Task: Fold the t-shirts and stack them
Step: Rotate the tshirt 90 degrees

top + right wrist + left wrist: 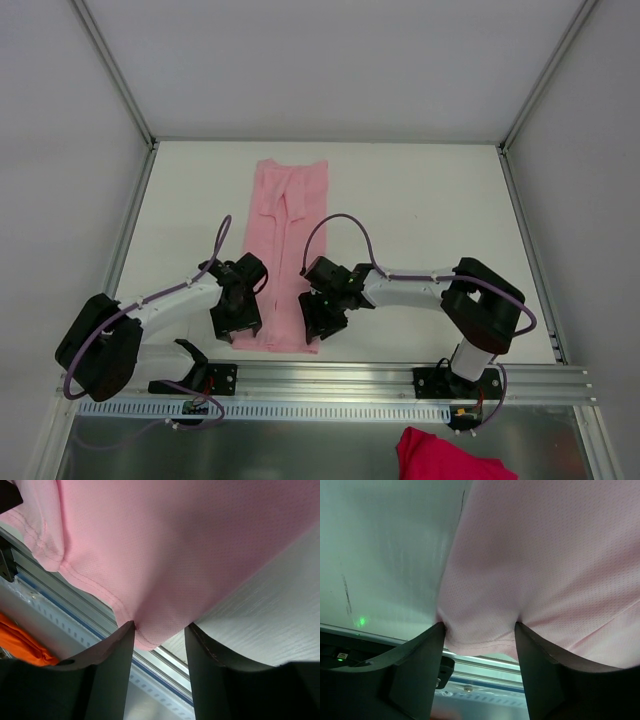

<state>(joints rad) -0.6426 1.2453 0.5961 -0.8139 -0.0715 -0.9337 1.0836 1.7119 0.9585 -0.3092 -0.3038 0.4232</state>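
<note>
Only one t-shirt [285, 230], under two parted tools (left tool [478, 626], right tool [160, 625]).

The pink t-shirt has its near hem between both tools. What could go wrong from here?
The left tool and the right tool each straddle only a bit of hem on the pink t-shirt, so the thin cloth may slip out on lifting. The shirt lies folded in layers; a tool may catch one layer and open the fold. The hem lies close to the metal rail, which a finger could strike.

The left arm [165, 300] and right arm [410, 288] angle inward, left fingers [415, 665] and right fingers [110, 670] held apart.
</note>
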